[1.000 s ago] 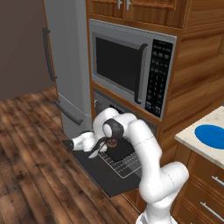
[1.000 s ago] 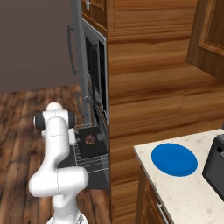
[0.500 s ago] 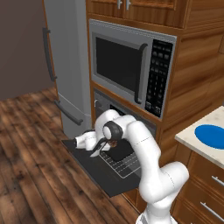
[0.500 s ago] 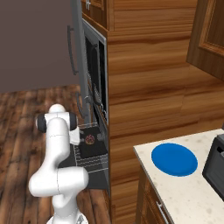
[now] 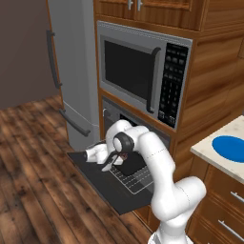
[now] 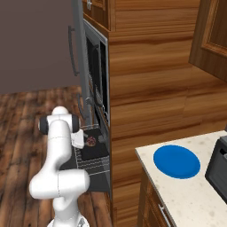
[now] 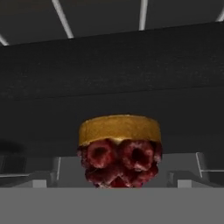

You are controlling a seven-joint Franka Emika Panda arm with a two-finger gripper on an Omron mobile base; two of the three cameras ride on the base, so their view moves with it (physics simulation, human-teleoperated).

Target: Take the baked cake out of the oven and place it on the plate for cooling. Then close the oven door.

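Note:
The baked cake [image 7: 119, 151], a tan-crusted lump topped with dark red berries, sits on a dark tray on the pulled-out wire rack [image 5: 136, 178] of the oven [image 5: 113, 113]. My gripper [image 7: 113, 181] is open and level with the cake, one fingertip on each side of it, not touching. In the left base view the gripper [image 5: 112, 160] hangs over the dropped-down oven door [image 5: 95, 178], right in front of the cake [image 5: 125, 155]. From the right, the cake [image 6: 91, 141] lies just past the hand. The blue plate [image 5: 231, 145] [image 6: 176, 161] is bare on the counter.
A microwave [image 5: 143, 76] with a keypad sits above the oven. A grey fridge [image 5: 71, 71] stands to its left. The light stone counter [image 6: 195, 195] has a dark appliance [image 6: 219, 164] at its right edge. Wooden floor spreads in front of the open door.
The hand has edged forward toward the cake on the rack. The jaws stayed wide open, and the cake has not moved.

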